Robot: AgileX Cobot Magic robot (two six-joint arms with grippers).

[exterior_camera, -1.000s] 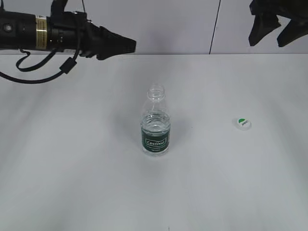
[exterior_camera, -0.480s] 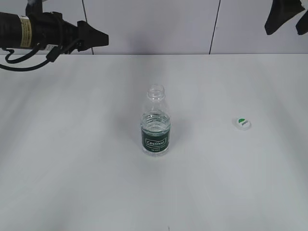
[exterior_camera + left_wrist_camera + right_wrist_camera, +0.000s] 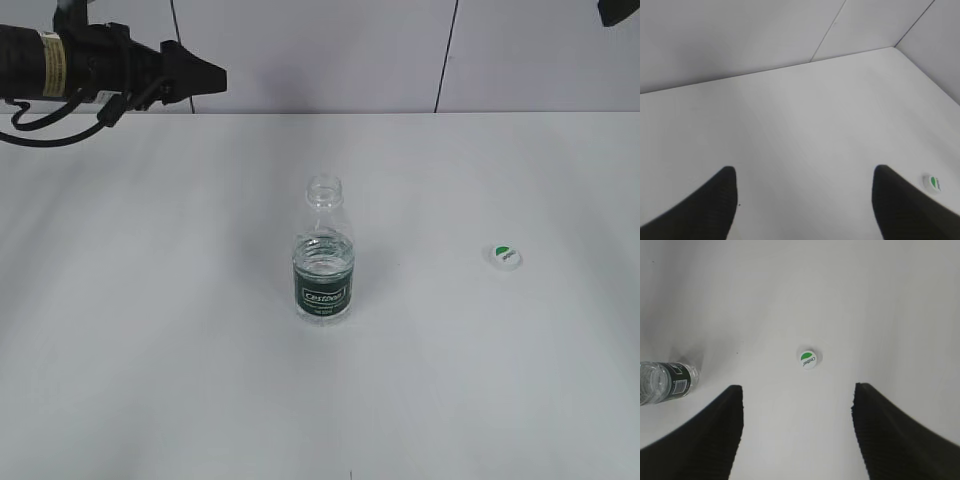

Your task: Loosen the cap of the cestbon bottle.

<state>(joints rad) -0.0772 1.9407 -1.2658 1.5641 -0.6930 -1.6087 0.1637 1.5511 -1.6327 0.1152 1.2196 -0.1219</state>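
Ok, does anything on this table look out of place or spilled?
Only one thing: the cap is off the cestbon bottle, lying alone on the table to its right, green mark up. The bottle stands upright with its mouth open, and no spill shows around it. Both grippers are open, well clear of both.

Cestbon bottle (image 3: 323,255): clear, glossy plastic with a ribbed shoulder and a threaded open neck; its dark green label band looks smooth and faintly shiny. Cap (image 3: 504,256): white plastic with a smooth top printed in green. Table (image 3: 150,330): white, matt, even surface that takes soft shadows. Left gripper (image 3: 802,200) and right gripper (image 3: 797,432): black matt fingers (image 3: 890,435) with finely ridged inner faces. Left arm (image 3: 70,65): black housing with a satin sheen, a brass-coloured metallic band and black rubbery cables.
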